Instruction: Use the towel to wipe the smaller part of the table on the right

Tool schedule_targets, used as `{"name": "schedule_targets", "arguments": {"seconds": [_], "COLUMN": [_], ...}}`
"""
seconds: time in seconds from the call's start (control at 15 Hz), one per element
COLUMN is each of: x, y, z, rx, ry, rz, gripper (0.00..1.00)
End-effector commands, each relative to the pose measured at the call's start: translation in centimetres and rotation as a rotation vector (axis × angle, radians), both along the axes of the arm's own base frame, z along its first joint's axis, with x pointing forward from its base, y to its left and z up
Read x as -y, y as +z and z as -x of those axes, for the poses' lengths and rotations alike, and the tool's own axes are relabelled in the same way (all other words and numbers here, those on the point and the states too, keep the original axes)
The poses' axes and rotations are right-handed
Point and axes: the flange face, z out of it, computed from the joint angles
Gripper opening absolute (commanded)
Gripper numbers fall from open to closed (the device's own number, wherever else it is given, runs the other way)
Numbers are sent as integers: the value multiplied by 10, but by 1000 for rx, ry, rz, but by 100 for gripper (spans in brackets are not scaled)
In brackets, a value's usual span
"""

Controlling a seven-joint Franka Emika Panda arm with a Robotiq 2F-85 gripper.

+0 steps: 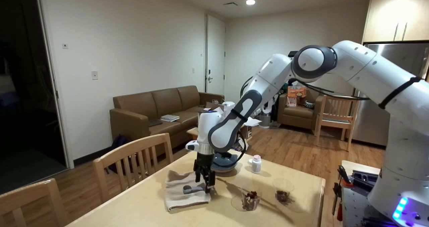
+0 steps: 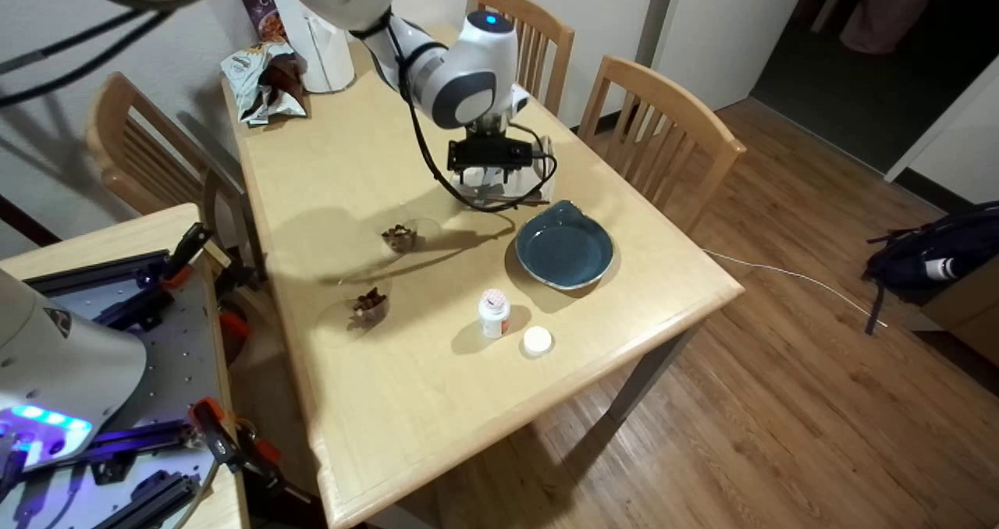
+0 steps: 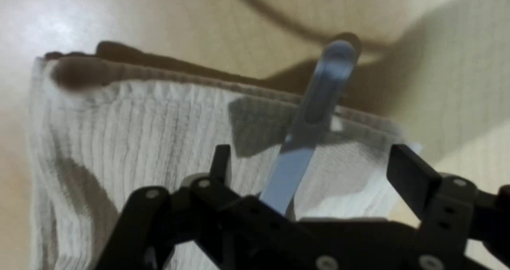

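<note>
A light grey ribbed towel lies folded on the table. It fills much of the wrist view. A grey-blue scoop lies on the towel. In the wrist view its flat handle runs past the towel's edge, and the rest is hidden under the gripper. My gripper points down over the towel's edge. In the wrist view the gripper is open, with the handle between its spread fingers and apart from both. In an exterior view the gripper partly hides the towel.
A blue bowl stands beside the towel. A white bottle and a white lid are near the table's end. Two clear cups with dark pieces stand nearby. A snack bag and paper roll are farther along.
</note>
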Motion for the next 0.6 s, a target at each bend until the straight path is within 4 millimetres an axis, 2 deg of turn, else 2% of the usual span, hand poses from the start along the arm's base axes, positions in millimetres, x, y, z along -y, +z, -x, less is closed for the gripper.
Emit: {"name": "schedule_targets", "arguments": {"seconds": [0.0, 0.13, 0.53], "x": [1, 1, -2], "y": [-33, -38, -37], "z": [-13, -19, -30], "rx": [9, 21, 49], "ry": [37, 35, 21], "rz": [-63, -75, -90], "gripper": [75, 68, 28]}}
